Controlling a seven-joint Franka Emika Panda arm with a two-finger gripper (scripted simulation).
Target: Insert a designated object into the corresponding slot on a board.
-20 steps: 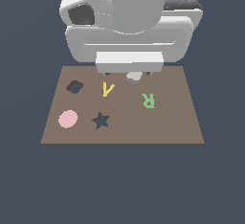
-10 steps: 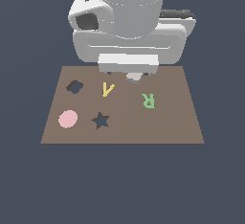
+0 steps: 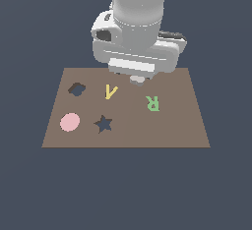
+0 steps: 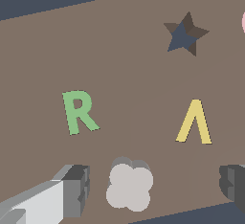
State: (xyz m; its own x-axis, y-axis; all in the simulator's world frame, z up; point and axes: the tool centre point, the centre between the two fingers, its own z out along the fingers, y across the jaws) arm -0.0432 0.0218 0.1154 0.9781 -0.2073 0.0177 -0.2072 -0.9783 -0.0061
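Still wide-open claw around untouched pale piece.

The brown board lies flat on a plain dark blue-grey ground, filling the middle of the exterior view. On it, at left, sits a pink disc; above that is the dark lobed slot. A star-shaped cutout lies lower centre, a yellow V above it, and a green R right of centre. A pale lobed piece rests near the board's far edge
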